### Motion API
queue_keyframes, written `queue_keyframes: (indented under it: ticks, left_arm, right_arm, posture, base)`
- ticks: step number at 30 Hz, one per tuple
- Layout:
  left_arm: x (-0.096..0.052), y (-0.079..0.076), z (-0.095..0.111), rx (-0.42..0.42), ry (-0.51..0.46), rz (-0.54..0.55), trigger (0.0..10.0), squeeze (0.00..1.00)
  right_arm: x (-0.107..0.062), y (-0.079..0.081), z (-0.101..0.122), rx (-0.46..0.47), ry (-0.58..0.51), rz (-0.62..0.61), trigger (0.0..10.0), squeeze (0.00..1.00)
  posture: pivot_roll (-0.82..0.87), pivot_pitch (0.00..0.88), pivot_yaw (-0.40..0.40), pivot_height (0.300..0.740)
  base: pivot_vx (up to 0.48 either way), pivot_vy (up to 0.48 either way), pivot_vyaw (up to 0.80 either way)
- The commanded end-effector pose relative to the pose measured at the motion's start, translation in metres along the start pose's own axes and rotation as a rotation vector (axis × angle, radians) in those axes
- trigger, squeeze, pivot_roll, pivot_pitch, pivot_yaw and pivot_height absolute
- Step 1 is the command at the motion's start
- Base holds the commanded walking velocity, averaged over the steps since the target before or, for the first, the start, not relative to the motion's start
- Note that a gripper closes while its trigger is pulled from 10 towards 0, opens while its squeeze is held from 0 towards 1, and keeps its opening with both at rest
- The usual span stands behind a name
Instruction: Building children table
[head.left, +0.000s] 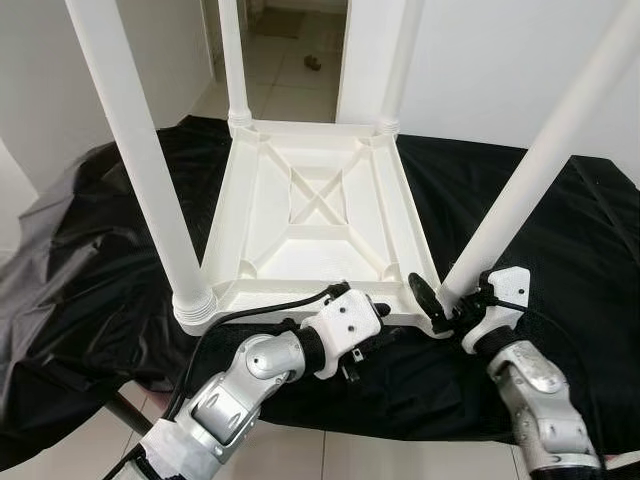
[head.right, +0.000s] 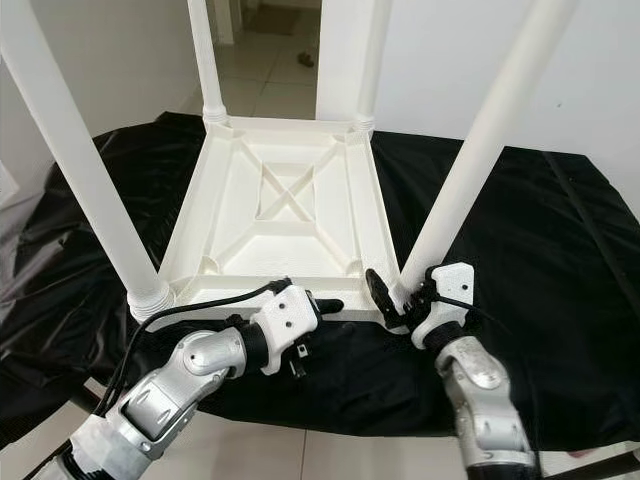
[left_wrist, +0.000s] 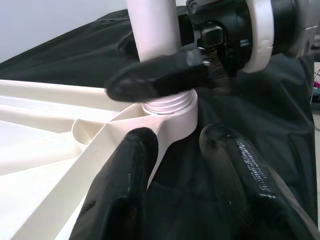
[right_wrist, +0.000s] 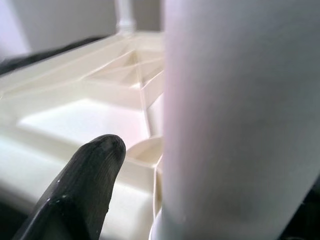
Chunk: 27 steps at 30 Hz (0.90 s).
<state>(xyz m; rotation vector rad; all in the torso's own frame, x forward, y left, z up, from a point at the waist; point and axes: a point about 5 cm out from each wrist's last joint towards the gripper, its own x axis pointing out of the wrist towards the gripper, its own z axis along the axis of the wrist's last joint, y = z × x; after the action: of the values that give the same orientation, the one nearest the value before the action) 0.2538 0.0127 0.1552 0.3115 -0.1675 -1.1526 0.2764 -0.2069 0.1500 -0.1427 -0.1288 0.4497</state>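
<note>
Left eye view — right tool (head.left: 438, 298) around leg (head.left: 530, 170)

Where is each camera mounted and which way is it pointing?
Left eye view: head camera, looking down at the upturned white plastic table top on black cloth; both silver arms show.
Right eye view: same scene, other eye.
Left wrist view: along the left gripper toward the near-right white table leg; the right gripper clasps its base.
Right wrist view: pressed against that leg; one black finger shows.
Shared: that leg and the table top.
</note>
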Motion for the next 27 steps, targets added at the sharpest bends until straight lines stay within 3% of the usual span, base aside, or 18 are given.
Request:
queue_keyframes:
  ticks: [1, 3, 4, 5, 6, 7, 8, 9, 13, 14, 21, 27]
  left_arm:
    - [0.001, -0.003, 0.0, -0.007, -0.001, -0.026, 10.0, 0.0]
    - [0.001, -0.003, 0.001, -0.067, -0.007, -0.017, 10.0, 0.0]
    - [0.0, -0.003, 0.001, -0.096, -0.004, -0.012, 10.0, 0.0]
    - [0.0, -0.003, 0.001, -0.108, -0.003, -0.011, 10.0, 0.0]
    - [0.0, -0.003, 0.001, -0.108, -0.003, -0.011, 10.0, 0.0]
    - [0.0, -0.002, 0.001, -0.111, -0.003, -0.01, 10.0, 0.0]
    - [-0.001, -0.001, 0.001, -0.113, 0.002, 0.002, 10.0, 0.0]
    - [-0.001, 0.001, 0.001, -0.122, 0.006, 0.013, 10.0, 0.0]
    - [0.0, 0.003, 0.001, -0.138, 0.014, 0.034, 10.0, 0.0]
    - [0.0, 0.005, 0.002, -0.141, 0.018, 0.048, 10.0, 0.0]
    - [0.0, 0.007, 0.002, -0.147, 0.017, 0.064, 10.0, 0.0]
    - [0.001, 0.012, 0.004, -0.157, 0.014, 0.085, 10.0, 0.0]
  right_arm:
    - [-0.001, 0.0, -0.003, 0.016, 0.011, 0.038, 10.0, 0.0]
    - [-0.002, -0.007, -0.003, -0.008, 0.03, 0.087, 10.0, 0.0]
    - [-0.002, -0.01, -0.004, -0.012, 0.036, 0.097, 7.1, 0.0]
    - [-0.002, -0.011, -0.004, -0.021, 0.042, 0.11, 4.6, 0.11]
    - [-0.002, -0.011, -0.004, -0.021, 0.042, 0.11, 4.6, 0.11]
    - [-0.002, -0.012, -0.004, -0.024, 0.043, 0.114, 2.4, 0.42]
    - [-0.002, -0.013, -0.003, -0.025, 0.043, 0.128, 0.0, 0.91]
    - [-0.002, -0.014, -0.003, -0.019, 0.039, 0.13, 0.0, 1.0]
    - [-0.003, -0.015, -0.003, -0.005, 0.03, 0.132, 0.0, 1.0]
    - [-0.002, -0.015, -0.003, 0.006, 0.027, 0.117, 0.0, 0.0]
    - [-0.001, -0.012, -0.006, 0.048, 0.029, 0.056, 0.0, 0.0]
    - [-0.002, -0.006, -0.012, 0.064, 0.03, -0.166, 0.0, 0.0]
  posture:
    - [0.0, 0.051, 0.007, 0.74]
    - [0.0, 0.049, 0.005, 0.74]
    - [0.0, 0.049, 0.005, 0.74]
    - [0.0, 0.049, 0.005, 0.74]
    - [0.0, 0.049, 0.005, 0.74]
    - [0.01, 0.049, 0.003, 0.74]
    - [0.01, 0.048, 0.001, 0.74]
    - [0.01, 0.048, 0.001, 0.74]
    - [0.01, 0.049, -0.004, 0.74]
    - [0.01, 0.049, -0.011, 0.74]
    - [0.01, 0.049, -0.015, 0.74]
    - [0.0, 0.051, -0.012, 0.74]
  base:
    - [0.0, 0.0, 0.0]
    - [0.0, 0.0, 0.0]
    - [0.0, 0.0, 0.0]
    - [0.0, 0.0, 0.0]
    - [0.0, 0.0, 0.0]
    - [0.0, 0.0, 0.0]
    - [0.0, 0.0, 0.0]
    - [0.0, 0.0, 0.0]
    - [0.0, 0.0, 0.0]
    - [0.0, 0.0, 0.0]
    - [0.0, 0.0, 0.0]
    - [0.0, 0.0, 0.0]
